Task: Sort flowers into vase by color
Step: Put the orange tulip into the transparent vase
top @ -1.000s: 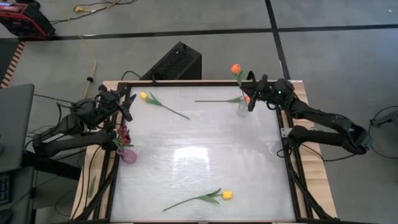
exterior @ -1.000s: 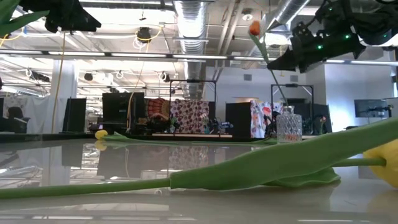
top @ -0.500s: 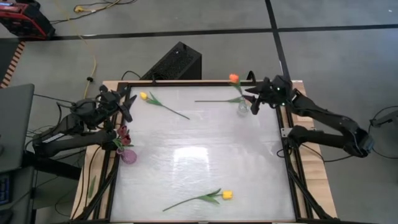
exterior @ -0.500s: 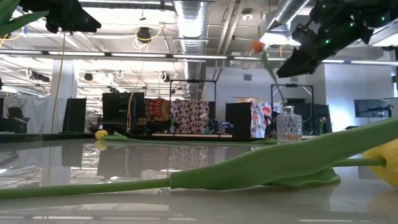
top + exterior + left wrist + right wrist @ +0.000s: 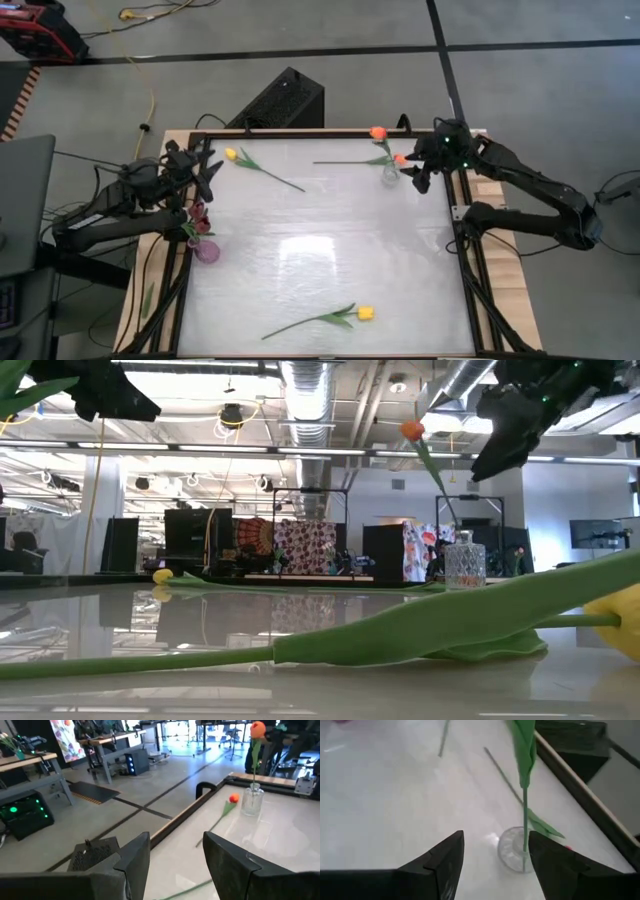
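A clear glass vase [image 5: 389, 176] stands at the far right with one orange tulip [image 5: 378, 132] upright in it, its stem [image 5: 525, 820] in the vase mouth. A second orange tulip [image 5: 233, 798] lies on the table beside that vase. My right gripper [image 5: 495, 865] hovers open just above and to the right of the vase [image 5: 515, 852], clear of the stem. At the left edge a purple vase [image 5: 207, 250] holds dark red tulips [image 5: 200, 218]. My left gripper [image 5: 208, 172] waits open above the far left. Two yellow tulips [image 5: 231, 154] [image 5: 365, 313] lie on the table.
A black box [image 5: 282, 100] sits beyond the table's far edge. A raised frame [image 5: 462, 230] borders the white tabletop. The middle of the tabletop [image 5: 320, 250] lies between the two yellow tulips. In the low view the near tulip's leaf [image 5: 420, 625] fills the foreground.
My right gripper has opened and let go of the orange tulip's stem, then sunk a little and drawn back toward the table's right edge, tipping more steeply downward. The tulip has dropped a little and now stands on its own in the clear vase.
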You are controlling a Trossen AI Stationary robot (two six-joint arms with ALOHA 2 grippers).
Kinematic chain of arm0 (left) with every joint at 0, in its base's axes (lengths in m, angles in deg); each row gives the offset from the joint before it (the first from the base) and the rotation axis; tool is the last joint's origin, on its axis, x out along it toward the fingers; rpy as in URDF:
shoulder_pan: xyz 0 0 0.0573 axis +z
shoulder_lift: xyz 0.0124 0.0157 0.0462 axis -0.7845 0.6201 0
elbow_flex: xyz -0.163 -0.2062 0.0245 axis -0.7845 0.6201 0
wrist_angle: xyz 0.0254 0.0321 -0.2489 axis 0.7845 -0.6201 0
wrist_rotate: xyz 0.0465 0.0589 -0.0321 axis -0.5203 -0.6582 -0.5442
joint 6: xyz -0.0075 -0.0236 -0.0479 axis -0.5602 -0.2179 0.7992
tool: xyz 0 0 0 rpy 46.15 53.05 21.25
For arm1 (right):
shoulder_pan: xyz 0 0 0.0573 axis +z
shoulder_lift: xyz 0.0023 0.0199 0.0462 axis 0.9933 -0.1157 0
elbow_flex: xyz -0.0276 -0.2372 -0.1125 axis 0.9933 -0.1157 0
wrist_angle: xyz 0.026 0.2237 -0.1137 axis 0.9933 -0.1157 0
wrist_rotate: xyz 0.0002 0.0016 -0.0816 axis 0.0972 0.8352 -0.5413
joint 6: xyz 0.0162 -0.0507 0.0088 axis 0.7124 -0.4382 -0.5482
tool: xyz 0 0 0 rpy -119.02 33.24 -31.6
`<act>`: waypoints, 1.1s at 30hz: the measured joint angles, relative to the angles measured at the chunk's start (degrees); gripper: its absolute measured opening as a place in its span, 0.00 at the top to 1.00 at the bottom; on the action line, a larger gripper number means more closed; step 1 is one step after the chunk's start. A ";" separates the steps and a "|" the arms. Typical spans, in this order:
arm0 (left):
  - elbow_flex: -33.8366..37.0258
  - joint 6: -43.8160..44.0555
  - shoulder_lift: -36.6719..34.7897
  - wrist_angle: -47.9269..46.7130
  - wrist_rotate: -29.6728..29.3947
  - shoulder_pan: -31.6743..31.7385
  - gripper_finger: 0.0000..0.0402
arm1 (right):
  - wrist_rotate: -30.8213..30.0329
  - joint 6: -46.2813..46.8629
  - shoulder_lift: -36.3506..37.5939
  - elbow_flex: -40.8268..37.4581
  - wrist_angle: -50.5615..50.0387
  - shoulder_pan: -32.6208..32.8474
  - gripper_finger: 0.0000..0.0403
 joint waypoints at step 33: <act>0.00 2.45 0.01 -2.89 0.61 0.00 0.57 | 4.84 9.27 -54.94 27.51 6.55 -18.53 0.38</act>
